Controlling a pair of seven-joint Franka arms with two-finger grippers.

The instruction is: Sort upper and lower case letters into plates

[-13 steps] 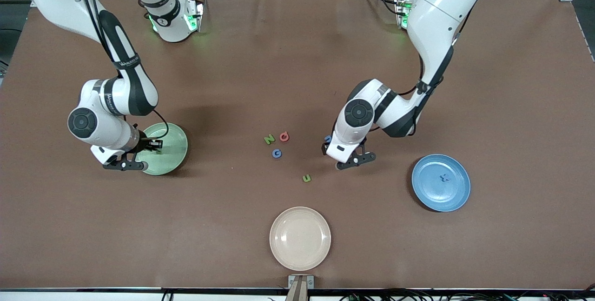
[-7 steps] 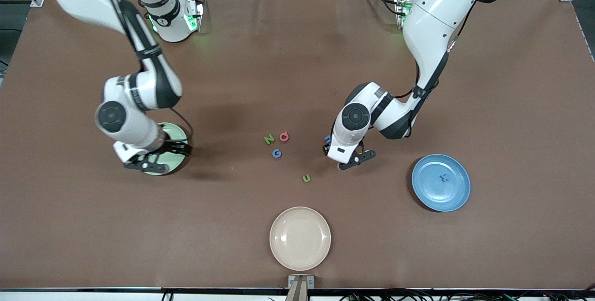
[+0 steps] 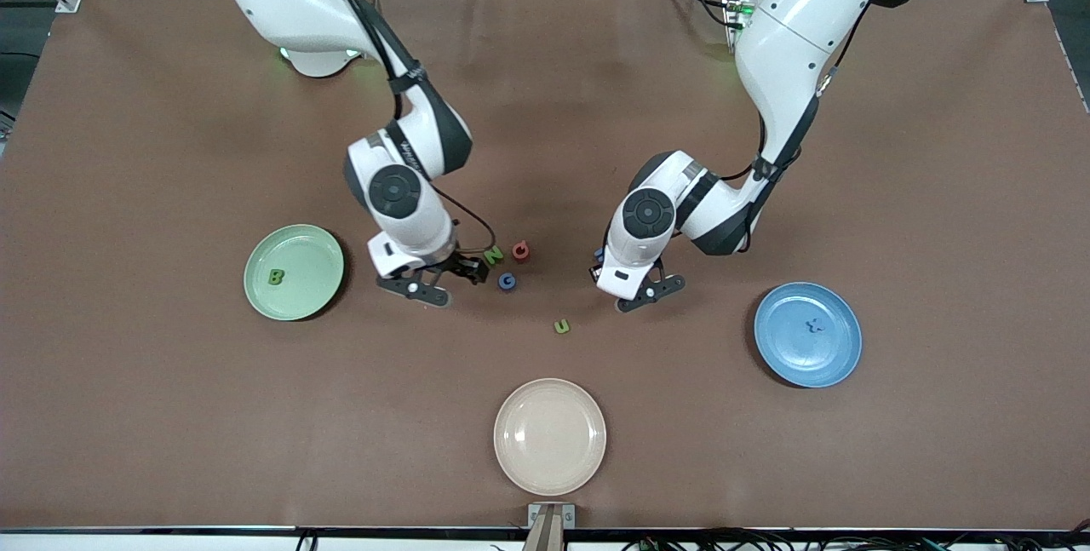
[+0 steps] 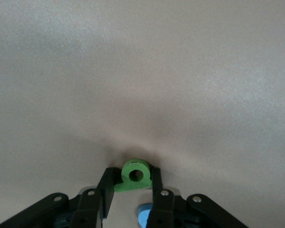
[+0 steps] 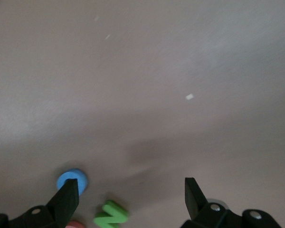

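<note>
The mint green plate [image 3: 294, 304] holds a green B [image 3: 275, 277]. The blue plate [image 3: 779, 347] holds a blue x [image 3: 814, 325]. A green N [image 3: 493, 255], a red letter [image 3: 520, 250], a blue G [image 3: 507, 281] and a green u [image 3: 561, 326] lie mid-table. My right gripper [image 3: 460, 272] is open and empty beside the N and G; its wrist view [image 5: 130, 192] shows the G [image 5: 72, 180] and N [image 5: 111, 214]. My left gripper [image 3: 596, 270] is low over the table, shut on a green letter with a round hole [image 4: 135, 175], with a blue letter [image 3: 599, 255] beside it.
A cream-beige plate [image 3: 549, 436] sits near the table's front edge, nearer the front camera than the letters. Brown cloth covers the whole table.
My right arm has swung from over the mint green plate to the letters mid-table, leaving the green B in the plate. My left gripper has shifted only slightly.
</note>
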